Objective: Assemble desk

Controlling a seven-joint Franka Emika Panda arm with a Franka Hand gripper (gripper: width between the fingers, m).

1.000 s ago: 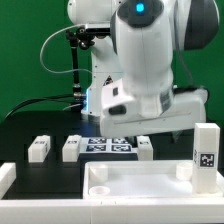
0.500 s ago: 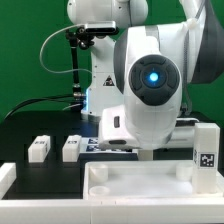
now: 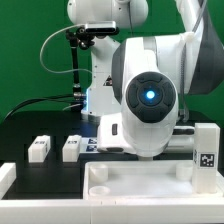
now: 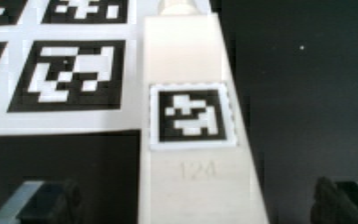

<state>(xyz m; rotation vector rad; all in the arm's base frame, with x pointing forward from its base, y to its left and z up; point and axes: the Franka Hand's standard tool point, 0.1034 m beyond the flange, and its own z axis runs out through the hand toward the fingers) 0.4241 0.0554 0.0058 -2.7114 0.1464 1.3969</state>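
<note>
In the wrist view a long white desk leg [image 4: 194, 112] with a square tag lies on the black table beside the marker board [image 4: 60, 70]. My gripper [image 4: 190, 205] is open. Its dark fingertips [image 4: 34, 200] stand wide apart on either side of the leg, with a gap on each side. In the exterior view the arm hides the gripper and this leg. Two small legs [image 3: 39, 149] [image 3: 71, 148] lie at the exterior view's left. Another tagged leg [image 3: 205, 155] stands upright at the right. The desk panel [image 3: 140, 172] lies at the front.
The marker board [image 3: 94, 146] shows partly behind the arm in the exterior view. A white block [image 3: 5, 176] sits at the front left corner. A green backdrop and black cables are behind the arm's base.
The arm's wrist has swung round and shifted down in the exterior view, now covering the leg and most of the marker board that showed a second ago.
</note>
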